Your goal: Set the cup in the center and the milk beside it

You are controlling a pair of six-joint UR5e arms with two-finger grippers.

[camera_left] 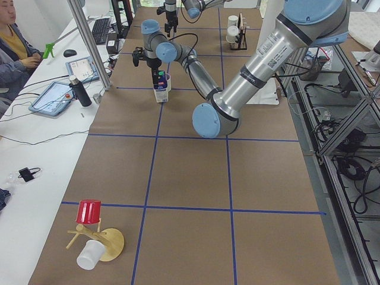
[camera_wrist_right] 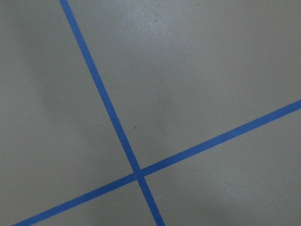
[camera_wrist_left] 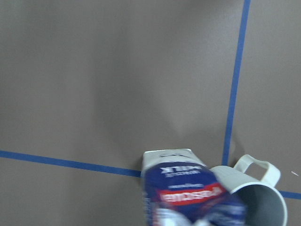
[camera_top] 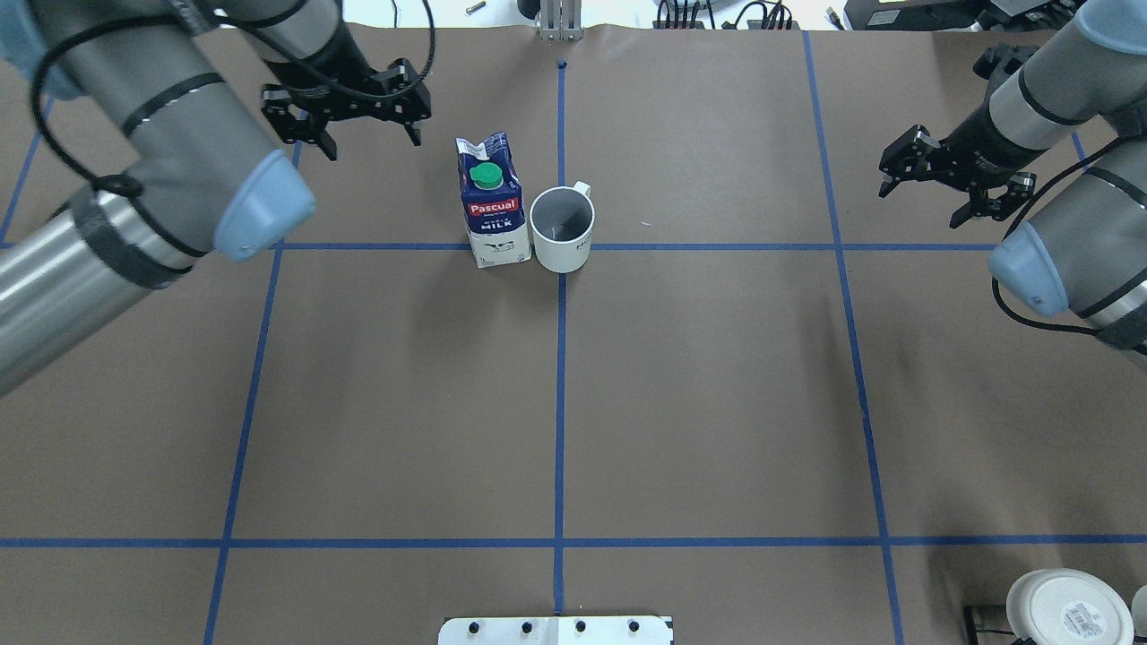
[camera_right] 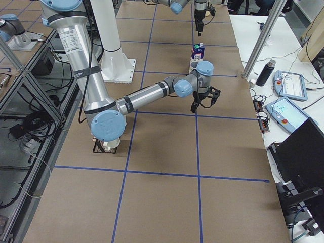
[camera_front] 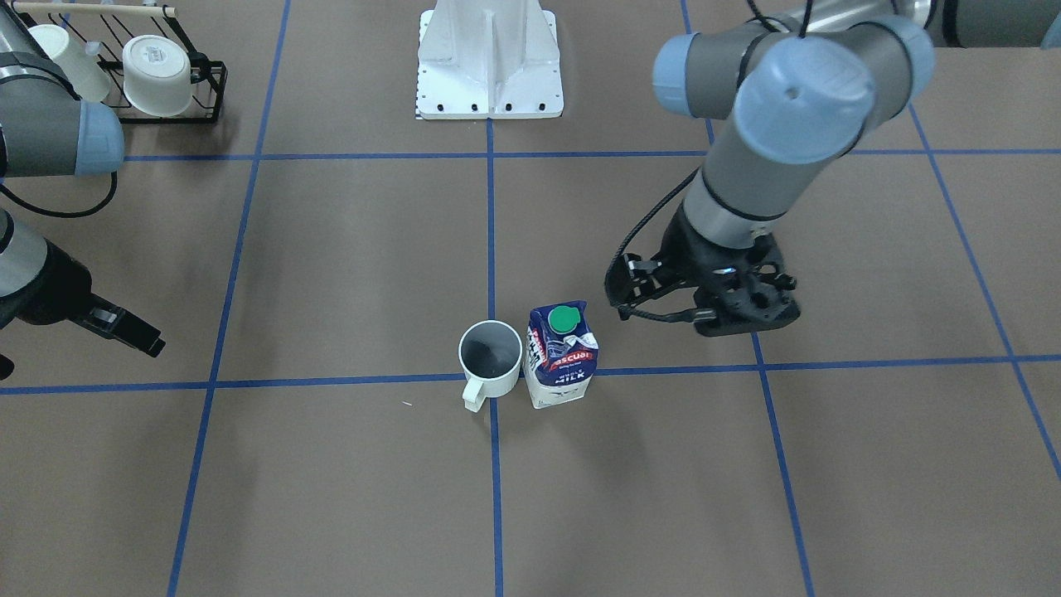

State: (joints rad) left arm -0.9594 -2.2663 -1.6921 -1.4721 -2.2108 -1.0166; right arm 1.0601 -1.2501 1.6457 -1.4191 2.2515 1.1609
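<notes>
Seen from over the robot's shoulders, the left arm comes in at the far left. The left fingers [camera_top: 324,143] are spread apart with nothing between them, and they hang over the brown surface [camera_top: 717,403]. They are beyond the milk and toward the robot's left of it, near but clearly apart from it. The left wrist camera catches the blurred carton and the cup at its lower edge.

Next comes the milk [camera_top: 491,202], standing upright with its green cap [camera_top: 487,176] on top. It is just left of the central blue tape line [camera_top: 560,403] and on the cross line. Right beside it, on the robot's right of it, stands the cup [camera_top: 562,228]. It is upright and sits where the 2 tape lines cross. Its handle [camera_top: 581,188] points away from the robot. Whether carton and cup touch cannot be told.

Far to the right, the right fingers [camera_top: 892,170] are also spread and hold nothing, well apart from the cup. The right wrist camera sees only a tape crossing on bare surface.

At the lower right corner, near the robot, lies a white cup with a stamped base [camera_top: 1066,609]
</notes>
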